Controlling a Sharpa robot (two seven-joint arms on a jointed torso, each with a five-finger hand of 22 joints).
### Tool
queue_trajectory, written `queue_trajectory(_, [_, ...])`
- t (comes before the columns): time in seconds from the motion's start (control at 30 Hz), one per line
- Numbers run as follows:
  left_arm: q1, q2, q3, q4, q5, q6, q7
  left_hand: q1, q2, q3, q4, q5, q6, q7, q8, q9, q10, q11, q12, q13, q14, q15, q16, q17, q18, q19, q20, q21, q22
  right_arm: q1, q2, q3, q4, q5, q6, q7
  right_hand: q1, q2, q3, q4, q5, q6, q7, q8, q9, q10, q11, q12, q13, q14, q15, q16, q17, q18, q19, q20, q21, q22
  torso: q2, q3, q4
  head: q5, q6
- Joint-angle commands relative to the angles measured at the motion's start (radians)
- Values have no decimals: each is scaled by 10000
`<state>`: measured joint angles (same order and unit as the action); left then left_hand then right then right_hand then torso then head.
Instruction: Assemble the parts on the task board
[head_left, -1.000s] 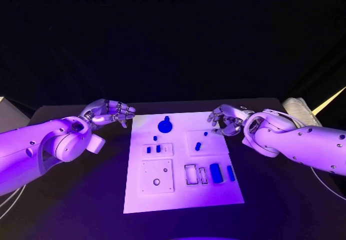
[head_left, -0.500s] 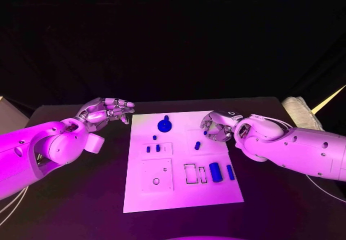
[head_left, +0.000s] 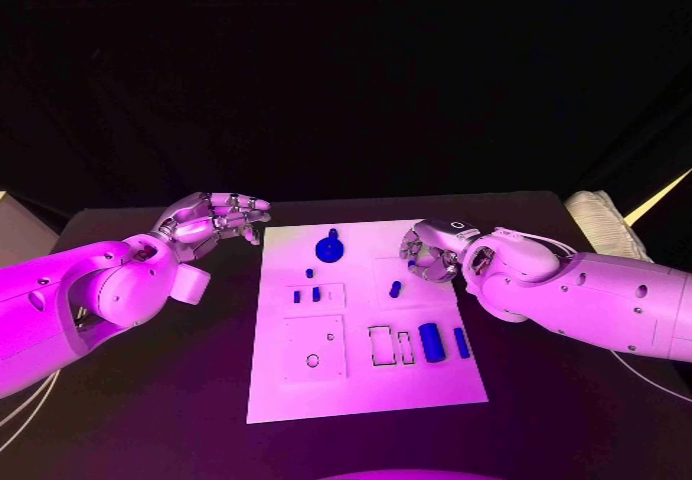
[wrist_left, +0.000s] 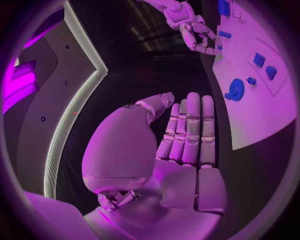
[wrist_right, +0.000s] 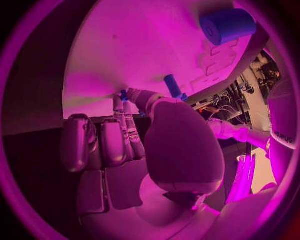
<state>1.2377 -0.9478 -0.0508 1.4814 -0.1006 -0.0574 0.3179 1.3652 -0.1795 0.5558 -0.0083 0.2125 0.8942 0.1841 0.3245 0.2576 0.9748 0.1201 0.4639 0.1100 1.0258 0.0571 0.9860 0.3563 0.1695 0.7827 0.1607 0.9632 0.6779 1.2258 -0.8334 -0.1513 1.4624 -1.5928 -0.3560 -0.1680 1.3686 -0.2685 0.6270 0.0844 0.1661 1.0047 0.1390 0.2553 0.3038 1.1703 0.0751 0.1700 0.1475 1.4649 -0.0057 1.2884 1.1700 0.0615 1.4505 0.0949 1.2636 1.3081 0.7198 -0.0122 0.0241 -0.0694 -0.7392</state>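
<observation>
Two smooth white moulded arm shells with rounded, bulbous forearm housings, each dotted with small dark recessed screw holes. The left silver segmented many-fingered hand (head_left: 212, 222) and the right silver segmented many-fingered hand (head_left: 433, 252) have metallic jointed links and rounded glossy palm covers. Thin pale cables trail beneath both arms.

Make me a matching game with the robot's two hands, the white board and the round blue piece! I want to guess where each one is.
Things:
1. left robot hand
2. right robot hand
3. white board
4. round blue piece

Places:
A. over the board's right edge, reaching down to a small blue piece
B. in the middle of the table
C. near the board's far edge
D. off the board's far left corner, holding nothing

Pairs: 1-D, 2-A, 3-B, 4-C
</observation>
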Motion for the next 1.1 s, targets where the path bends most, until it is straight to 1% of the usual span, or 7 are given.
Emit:
queue_trajectory(0.03, [1,3,10,38,105,168,159,13,82,-67,14,62,-18,38,-3,-12,-50,31,-42,-13,-27,-47,-57,-8,143,25,-36,-42,-8,-65,20,-37,7,-374,409,-200,-16,92,86,-11,-30,98,21,53,16,91,-1,-45,-35,271,2,69,-2,24,91,10,71,1009,-3,2,5,4,-21])
queue_trajectory(0.17, [0,1,10,39,98,179,148,16,84,-67,10,64,-32,45,-10,-16,-64,37,-49,-17,-30,-42,-67,-11,141,26,-36,-50,-14,-72,23,-37,38,-639,534,-345,15,95,163,-95,-25,130,12,56,28,170,-14,-87,-86,272,-7,88,13,19,104,8,102,1033,-5,-5,2,-11,-40])
queue_trajectory(0.3, [0,-3,10,33,78,187,130,16,84,-67,10,64,-32,45,-10,-16,-64,37,-49,-17,-30,-42,-67,-11,141,26,-36,-50,-14,-81,20,-37,89,-881,647,-468,117,136,340,-314,-46,256,-13,97,68,391,-55,-140,-166,282,-39,143,62,-1,149,-16,217,1110,-4,-4,-6,-19,-54])
queue_trajectory(0.43, [0,-10,9,30,34,182,112,16,84,-67,10,64,-32,45,-10,-16,-64,37,-49,-17,-30,-42,-67,-11,141,26,-36,-50,-14,-97,12,-36,165,-1133,617,-612,223,285,507,-579,-127,560,-100,240,167,805,-165,-140,-174,280,-133,176,78,-26,202,-86,359,1207,-5,-4,-6,-31,-61])
queue_trajectory(0.63, [-1,-19,9,32,5,182,94,20,86,-67,6,63,-40,48,-14,-19,-74,41,-55,-20,-32,-40,-74,-13,140,27,-37,-55,-17,-126,-8,-36,271,-1415,206,-811,452,538,920,-1103,-162,870,-182,368,300,1312,-272,-151,-96,276,-257,176,29,-98,334,-225,721,1433,-9,-7,3,-44,-76])
queue_trajectory(0.83, [-2,-23,9,29,-7,172,90,20,86,-67,6,63,-40,48,-14,-19,-74,41,-55,-20,-32,-40,-74,-13,140,27,-37,-55,-17,-139,-16,-35,357,-1512,-293,-881,416,569,1027,-1202,-259,923,-195,382,331,1403,-288,-181,-71,275,-272,161,-11,-120,372,-251,830,1501,-10,-14,9,-49,-86])
queue_trajectory(1.1, [-2,-27,9,26,-12,162,95,20,86,-67,6,63,-40,48,-14,-19,-74,41,-55,-20,-32,-40,-74,-13,140,27,-37,-55,-17,-145,-16,-32,443,-1541,-616,-901,371,567,1088,-1272,-315,970,-198,396,357,1472,-297,-201,-51,283,-282,180,2,-137,400,-265,912,1551,-12,-16,5,-37,-94])
